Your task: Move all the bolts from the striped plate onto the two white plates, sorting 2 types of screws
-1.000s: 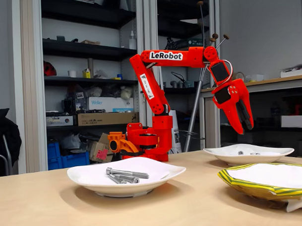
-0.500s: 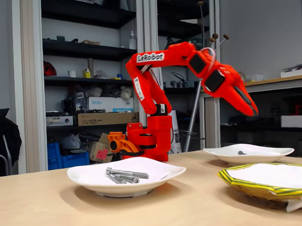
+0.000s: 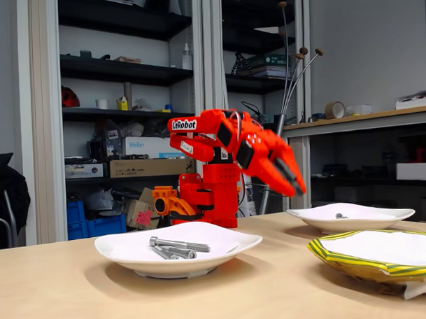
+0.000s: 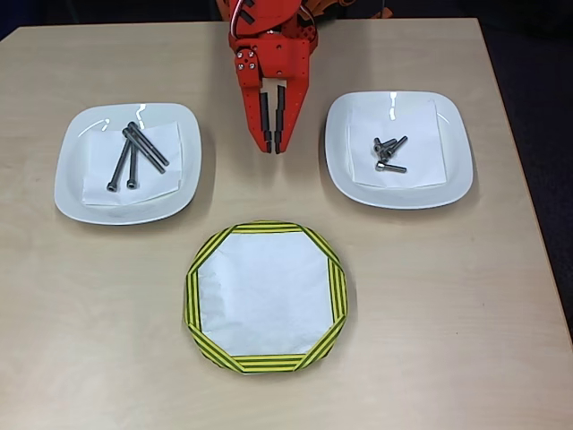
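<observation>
The striped plate (image 4: 192, 296) lies at the front middle of the table, and its white centre holds nothing; its rim also shows at the right (image 3: 342, 261). The left white plate (image 4: 72, 179) (image 3: 125, 248) carries four long bolts (image 4: 134, 154) (image 3: 178, 245). Several short bolts (image 4: 388, 152) (image 3: 339, 215) lie on the right white plate (image 4: 457, 152) (image 3: 383, 215). My gripper (image 4: 273, 147) (image 3: 296, 187) hangs above the bare table between the two white plates, pointing toward the striped plate. It is shut with nothing in it.
The red arm's base (image 3: 211, 198) stands at the table's back edge in the middle. Behind the table are shelves (image 3: 126, 71) and a bench (image 3: 379, 115). Bare tabletop (image 4: 466, 313) lies around the three plates.
The arm has folded back and down. The gripper swung from above the right white plate leftward, to between the two white plates. The bolts on the left white plate have not moved.
</observation>
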Available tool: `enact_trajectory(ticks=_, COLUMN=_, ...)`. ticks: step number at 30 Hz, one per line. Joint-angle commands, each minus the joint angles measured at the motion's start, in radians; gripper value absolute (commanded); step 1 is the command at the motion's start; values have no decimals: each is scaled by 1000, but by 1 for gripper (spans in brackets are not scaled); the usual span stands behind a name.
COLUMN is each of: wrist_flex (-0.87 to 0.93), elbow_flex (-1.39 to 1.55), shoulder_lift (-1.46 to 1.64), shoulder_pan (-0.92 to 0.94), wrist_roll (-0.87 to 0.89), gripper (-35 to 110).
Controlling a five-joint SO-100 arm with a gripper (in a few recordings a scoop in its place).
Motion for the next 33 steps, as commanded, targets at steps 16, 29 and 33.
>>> enact_trajectory(ticks=16, wrist_flex=609, elbow_flex=135, shoulder_lift=368, shoulder_pan=61, wrist_roll=-138, gripper=0)
enact_trajectory(ticks=29, wrist_flex=635, elbow_flex=135, shoulder_lift=370, shoulder_pan=58, wrist_roll=-224, gripper=0)
enact_trajectory(ticks=33, wrist_flex=635, elbow_flex=135, shoulder_lift=370, shoulder_pan=58, wrist_roll=-224, gripper=0)
